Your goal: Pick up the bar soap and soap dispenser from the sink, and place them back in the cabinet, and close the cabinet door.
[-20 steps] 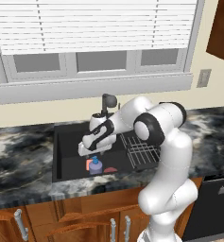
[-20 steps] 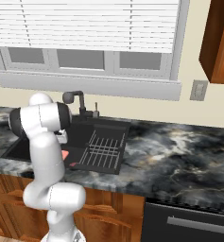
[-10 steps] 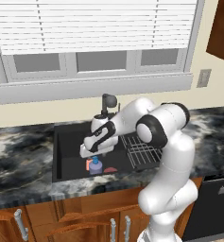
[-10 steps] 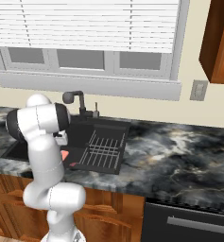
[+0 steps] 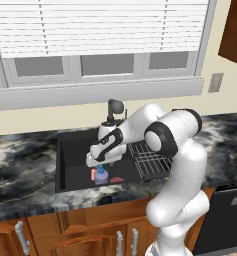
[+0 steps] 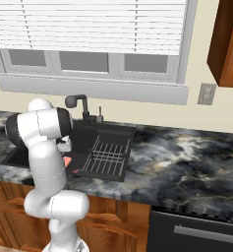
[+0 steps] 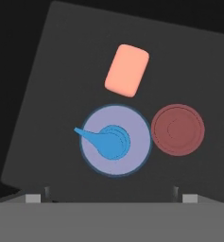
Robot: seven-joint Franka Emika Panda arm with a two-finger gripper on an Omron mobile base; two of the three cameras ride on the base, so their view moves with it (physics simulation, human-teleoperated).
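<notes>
In the hand view the blue-purple soap dispenser (image 7: 115,141) stands upright on the black sink floor (image 7: 52,94), seen from straight above, pump spout pointing left. The salmon-pink bar soap (image 7: 126,70) lies flat just beyond it. My gripper (image 7: 111,191) hangs open above the dispenser, its fingertips (image 7: 47,191) wide apart and holding nothing. From the left base view the gripper (image 5: 98,164) hovers just over the dispenser (image 5: 100,176) inside the sink (image 5: 72,150). A corner of the bar soap (image 6: 67,161) peeks out behind the dispenser. The reddish-brown cabinet (image 6: 228,44) hangs at the upper right.
A dark red round piece (image 7: 177,129) sits right beside the dispenser. A wire rack (image 5: 150,157) fills the sink's right section, and the black faucet (image 5: 115,107) rises behind it. Marble counter (image 6: 187,157) extends right. A dishwasher front (image 6: 196,231) sits below it.
The hand has edged slightly lower over the dispenser. The dispenser, bar soap and red piece have stayed where they were.
</notes>
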